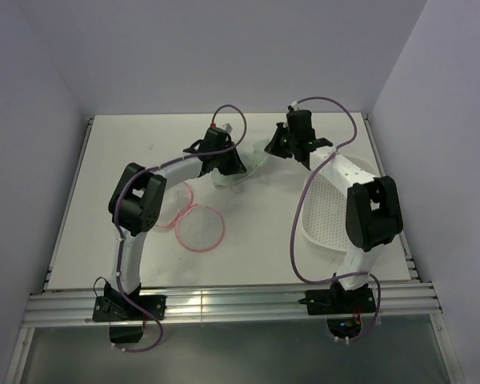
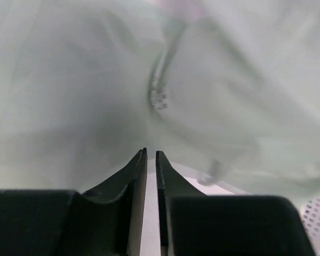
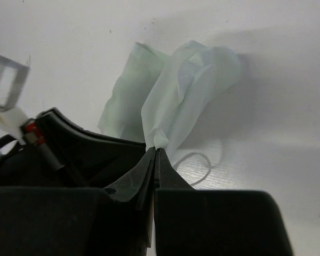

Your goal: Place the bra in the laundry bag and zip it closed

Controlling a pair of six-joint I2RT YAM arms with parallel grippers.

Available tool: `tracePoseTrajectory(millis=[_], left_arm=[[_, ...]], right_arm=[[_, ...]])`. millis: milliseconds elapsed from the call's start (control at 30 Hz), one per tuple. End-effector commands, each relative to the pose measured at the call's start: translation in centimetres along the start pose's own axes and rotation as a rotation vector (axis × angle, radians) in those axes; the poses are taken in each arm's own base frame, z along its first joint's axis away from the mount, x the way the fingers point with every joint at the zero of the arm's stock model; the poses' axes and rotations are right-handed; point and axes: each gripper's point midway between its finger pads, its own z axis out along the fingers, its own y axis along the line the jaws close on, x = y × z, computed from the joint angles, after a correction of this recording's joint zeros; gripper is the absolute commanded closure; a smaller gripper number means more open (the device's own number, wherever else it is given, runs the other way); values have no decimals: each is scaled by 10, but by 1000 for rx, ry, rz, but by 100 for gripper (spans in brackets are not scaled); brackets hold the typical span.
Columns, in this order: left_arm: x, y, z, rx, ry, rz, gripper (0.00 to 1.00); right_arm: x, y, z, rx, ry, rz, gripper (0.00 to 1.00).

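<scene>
The bra [image 1: 252, 158] is lying bunched on the far half of the counter [image 1: 144, 144], between the two grippers and beyond the laundry bag [image 1: 202, 229]. From above, most of its shape is being covered by the arm heads, so cups and straps are not reading apart there. Its long axis is running slantwise, from near-left to far-right.

In the left wrist view the pale cloth [image 2: 96, 80] is filling almost the whole picture, blurred, with one dotted seam curving down the middle. In the right wrist view it [image 3: 192, 80] is standing up in folds, and a thin strap loop [image 3: 200, 160] is lying on the counter beside it.

The right gripper [image 3: 156, 149] is pinching a tuft of the bra's fabric, its jaws pressed together. The left gripper [image 2: 151, 153] is showing a narrow slit between its jaws, tips at the cloth's edge; whether any fabric is sitting between them cannot be made out.

The bag is lying open as two pink-rimmed discs, one partly hidden under the left arm. A perforated white basket [image 1: 330, 210] is sitting to the right, half covered by the right arm.
</scene>
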Motion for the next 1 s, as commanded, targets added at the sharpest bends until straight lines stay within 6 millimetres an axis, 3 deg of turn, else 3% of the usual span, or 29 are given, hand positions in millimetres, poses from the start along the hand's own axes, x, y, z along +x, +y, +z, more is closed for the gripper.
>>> tracePoseTrajectory(millis=[0, 133, 200, 333, 400, 500, 667, 767, 967], left_arm=[[-43, -51, -42, 116, -144, 28, 77], [-54, -41, -57, 26, -196, 0, 75], [-72, -25, -67, -97, -281, -33, 78], [-77, 40, -82, -406, -316, -92, 88], [-78, 70, -80, -485, -305, -125, 94], [-62, 113, -78, -545, -284, -192, 98], [-55, 138, -60, -580, -262, -222, 100], [-45, 149, -40, -584, -222, -223, 100], [-50, 130, -17, -451, -206, -245, 100]], right_arm=[[-18, 12, -11, -24, -70, -41, 100], [-15, 9, -4, -14, -55, -52, 100], [-13, 11, -3, -16, -48, -58, 100], [-14, 17, 0, -26, -41, -74, 100], [-13, 21, 0, -32, -34, -86, 100], [-12, 31, 2, -41, -25, -113, 100], [-7, 52, 11, -53, 0, -160, 100], [-3, 59, 18, -56, 17, -176, 100], [10, 71, 34, -69, 59, -192, 100]])
